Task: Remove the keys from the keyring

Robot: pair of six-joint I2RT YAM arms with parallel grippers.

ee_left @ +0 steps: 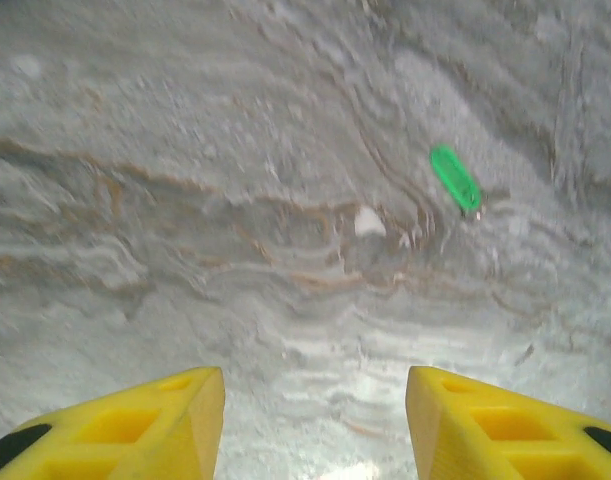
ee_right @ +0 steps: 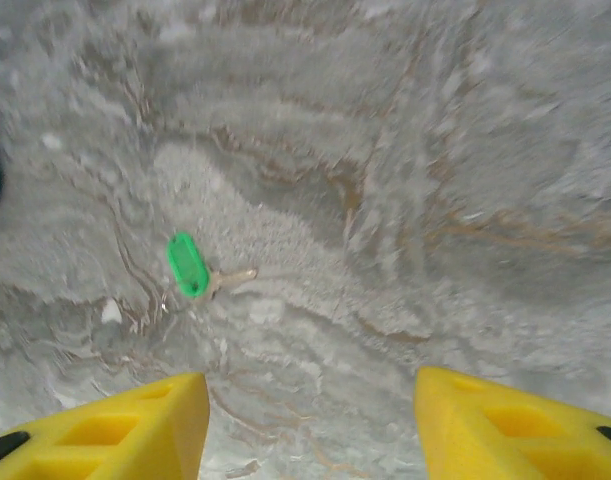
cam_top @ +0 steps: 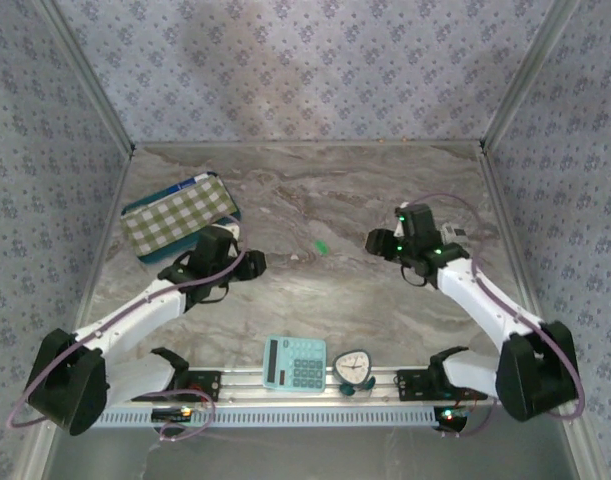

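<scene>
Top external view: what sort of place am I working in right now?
Probably a staged test cell rather than a real room: a marble-look tabletop boxed in by patterned walls, with loose props set out on it, a calculator, a small timer and a checked pouch.

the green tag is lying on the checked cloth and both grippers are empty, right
Not quite. The green tag lies on the bare table, out in the middle and well clear of the checked cloth at the back left; the top view shows this. The left gripper and the right gripper are indeed empty.
</scene>
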